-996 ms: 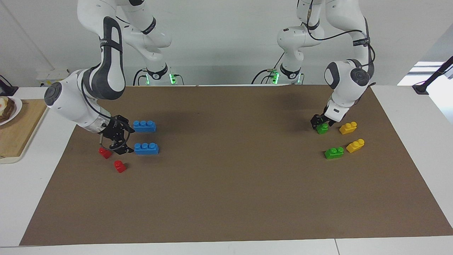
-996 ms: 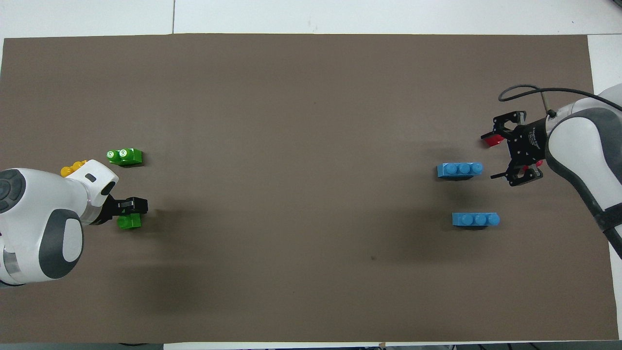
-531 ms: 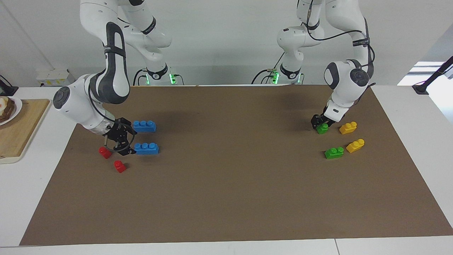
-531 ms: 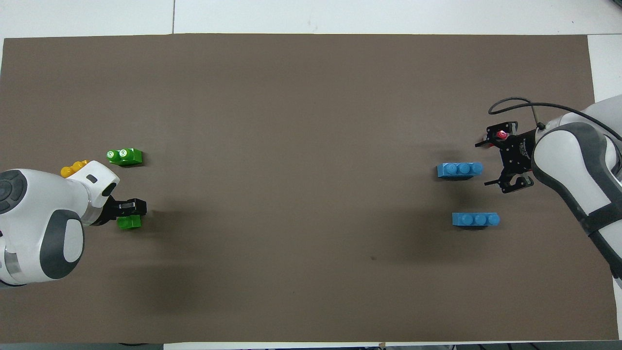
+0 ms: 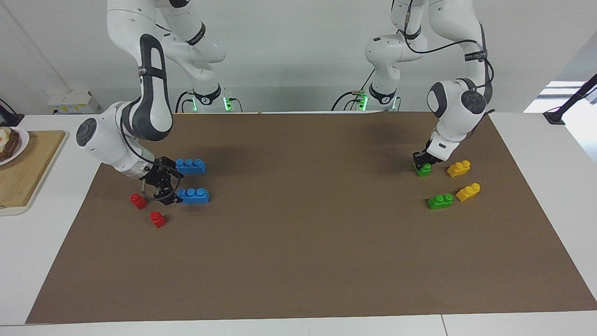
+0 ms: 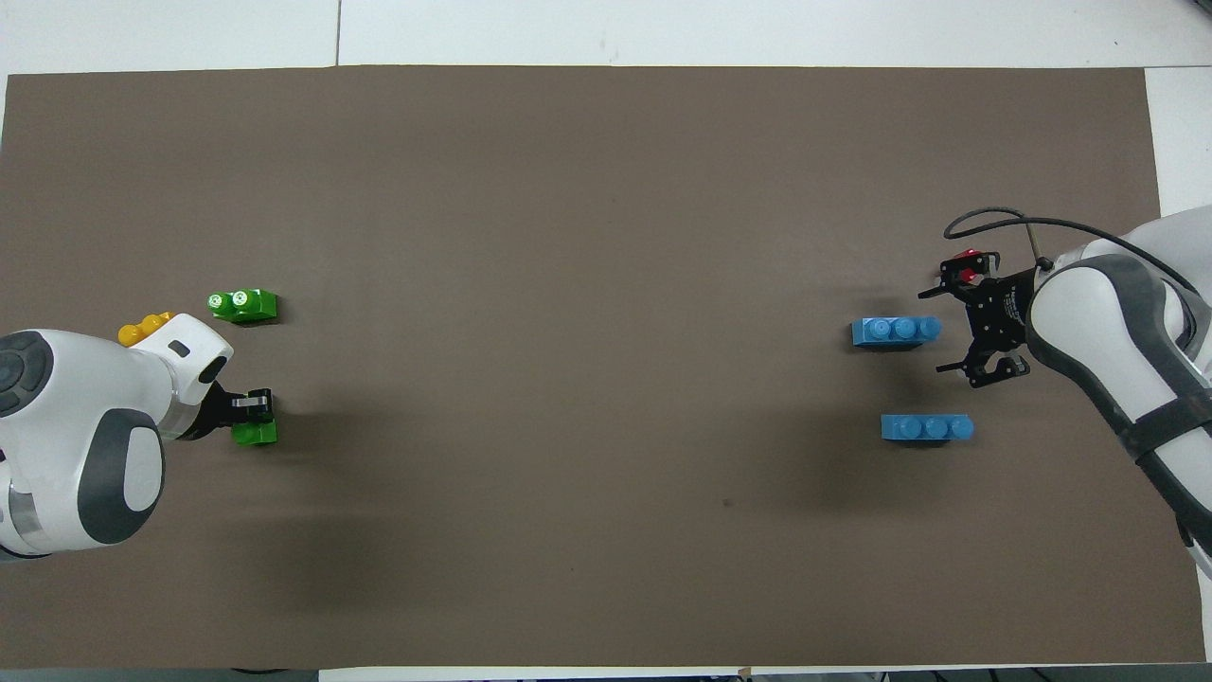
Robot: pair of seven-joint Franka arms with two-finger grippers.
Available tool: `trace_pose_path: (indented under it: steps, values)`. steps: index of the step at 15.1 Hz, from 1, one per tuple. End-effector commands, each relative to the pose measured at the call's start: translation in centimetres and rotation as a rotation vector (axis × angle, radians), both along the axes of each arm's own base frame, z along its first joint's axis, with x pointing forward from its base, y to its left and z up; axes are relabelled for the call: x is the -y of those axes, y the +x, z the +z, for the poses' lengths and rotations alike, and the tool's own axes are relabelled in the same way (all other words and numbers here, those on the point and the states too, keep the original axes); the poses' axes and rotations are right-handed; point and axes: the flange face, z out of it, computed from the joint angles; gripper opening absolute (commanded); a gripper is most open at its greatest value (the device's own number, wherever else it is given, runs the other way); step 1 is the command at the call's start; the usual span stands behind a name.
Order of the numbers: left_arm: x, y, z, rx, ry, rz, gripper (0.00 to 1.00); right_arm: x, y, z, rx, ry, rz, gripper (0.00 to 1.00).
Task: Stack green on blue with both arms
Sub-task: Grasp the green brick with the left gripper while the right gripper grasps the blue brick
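Observation:
My left gripper is down on a green brick on the brown mat, its fingers closed around the brick's top; they also show in the overhead view, the gripper over the brick. A second green brick lies farther from the robots. Two blue bricks lie at the right arm's end, one nearer and one farther. My right gripper is open and low, its fingers either side of the end of the farther blue brick.
Two yellow bricks lie beside the green ones. Two red bricks lie by the right gripper. A wooden board with a plate stands off the mat at the right arm's end.
The right gripper has come down near the blue bricks. The left gripper's fingers have narrowed onto the green brick.

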Motion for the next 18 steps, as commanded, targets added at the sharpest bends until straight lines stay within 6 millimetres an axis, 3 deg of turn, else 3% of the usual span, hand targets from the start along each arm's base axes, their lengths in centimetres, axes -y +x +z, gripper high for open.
trace_pose_path:
  steps: [1, 4, 6, 12, 16, 18]
  values:
    - [-0.3, 1.6, 2.6, -0.010, 0.011, 0.039, 0.00, 0.4, -0.2, -1.0, 0.028, 0.031, -0.003, 1.00]
    - [0.4, 5.0, 7.5, -0.038, 0.014, 0.168, 0.00, 0.7, -0.1, -2.1, 0.027, 0.029, -0.006, 1.00]
    - [0.8, 6.3, 9.6, -0.028, 0.020, 0.249, 0.00, 1.2, 0.0, -3.1, 0.033, 0.029, -0.003, 1.00]
    - [2.5, 7.3, 10.7, -0.011, -0.012, 0.501, 0.00, 1.1, 0.1, -3.5, 0.044, 0.052, -0.017, 0.99]
    - [3.1, 7.6, 10.8, 0.001, -0.011, 0.674, 0.00, 1.5, 0.1, -3.5, 0.048, 0.060, -0.034, 0.90]
    - [3.3, 7.8, 11.1, 0.010, -0.013, 0.714, 0.00, 1.5, 0.2, -3.4, 0.051, 0.068, -0.043, 0.80]
